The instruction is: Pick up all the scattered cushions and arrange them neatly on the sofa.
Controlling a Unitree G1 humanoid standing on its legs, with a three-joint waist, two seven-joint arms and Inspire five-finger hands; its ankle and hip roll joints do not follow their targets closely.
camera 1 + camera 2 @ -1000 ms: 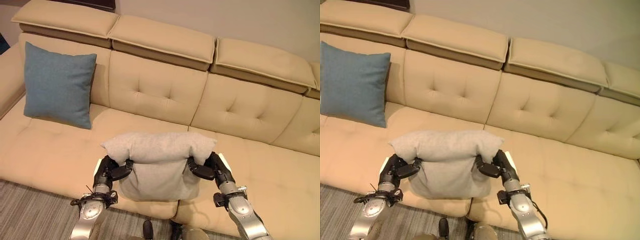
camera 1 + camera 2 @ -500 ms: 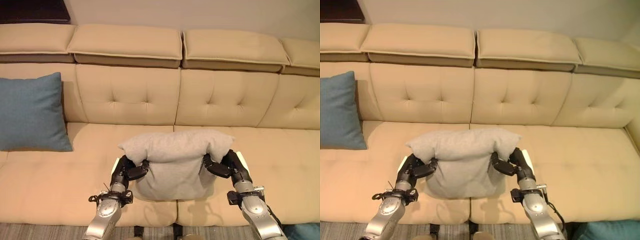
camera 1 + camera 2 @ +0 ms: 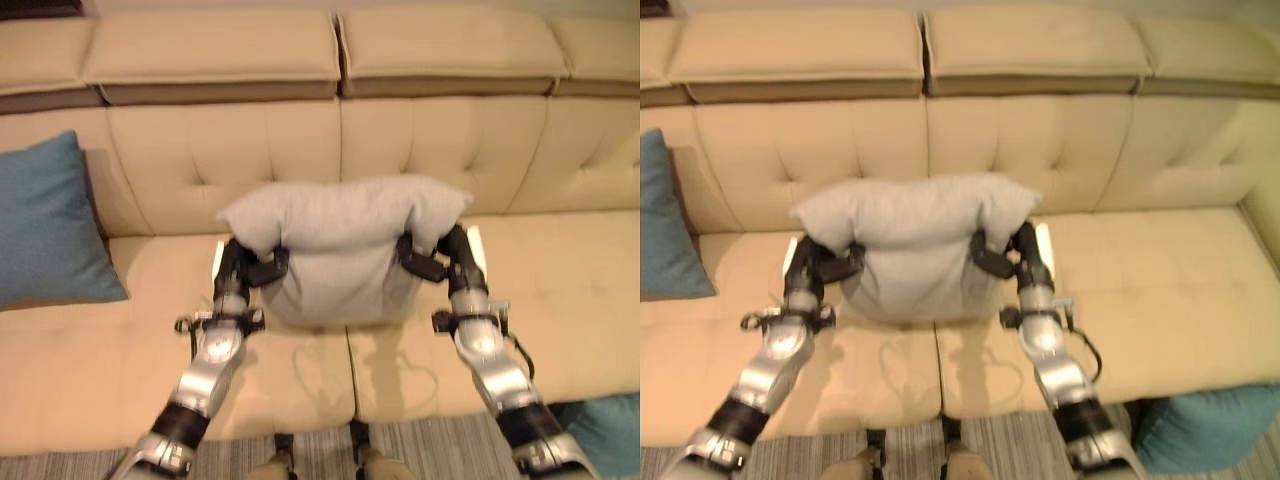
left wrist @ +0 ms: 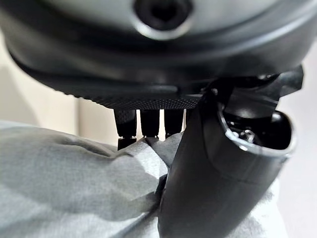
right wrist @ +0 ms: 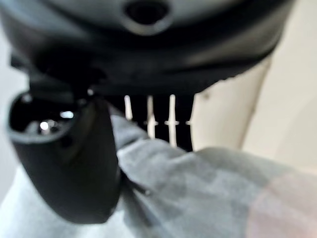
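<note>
Raised higher, grey cushion (image 3: 340, 240) pinched between both robot hands.

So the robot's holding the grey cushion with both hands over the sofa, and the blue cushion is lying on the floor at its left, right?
Not quite. The blue cushion leans against the sofa backrest on the seat, as the left eye view shows. Both the left hand and right hand do hold the grey cushion.

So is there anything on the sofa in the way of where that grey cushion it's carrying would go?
Nothing visible is. The grey cushion is pinched between the left hand and the right hand, held over the sofa seat, which is bare beneath and behind it. The blue cushion leans well off to the left.
</note>
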